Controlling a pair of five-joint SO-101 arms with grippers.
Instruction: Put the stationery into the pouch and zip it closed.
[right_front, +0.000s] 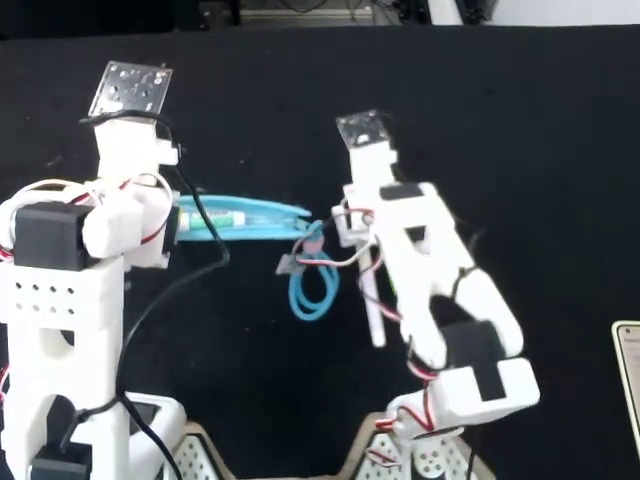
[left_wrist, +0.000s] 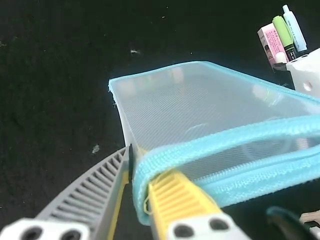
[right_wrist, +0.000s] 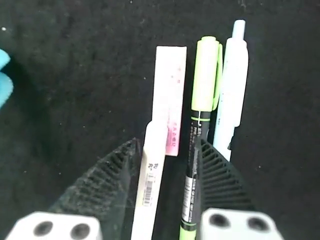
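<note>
1. Two white plastic arms show in the high view: the left arm (right_front: 70, 300) at 9 o'clock, the right arm (right_front: 430, 270) at 4 o'clock.
2. Black motor blocks (right_front: 45, 235) sit at the joints; red, white and black cables (right_front: 150, 300) loop alongside.
3. The left gripper (left_wrist: 136, 160) has a grey ribbed finger (left_wrist: 95, 190) and a yellow ribbed finger (left_wrist: 175, 200).
4. The right gripper (right_wrist: 166, 145) has black ribbed fingers (right_wrist: 220, 175) on a white base (right_wrist: 240, 222) with dark screw holes.

My right tool (right_wrist: 167, 144) stands spread astride the pink-and-white stick (right_wrist: 169, 95), but the green highlighter (right_wrist: 202, 90) runs tight against one finger, and the white pen (right_wrist: 232, 85) lies just beside that. The pouch (right_front: 245, 220) blocks the gap between the arms, with a blue loop (right_front: 313, 285) at its right end. I have room over the far surface (right_front: 500, 120).
</note>
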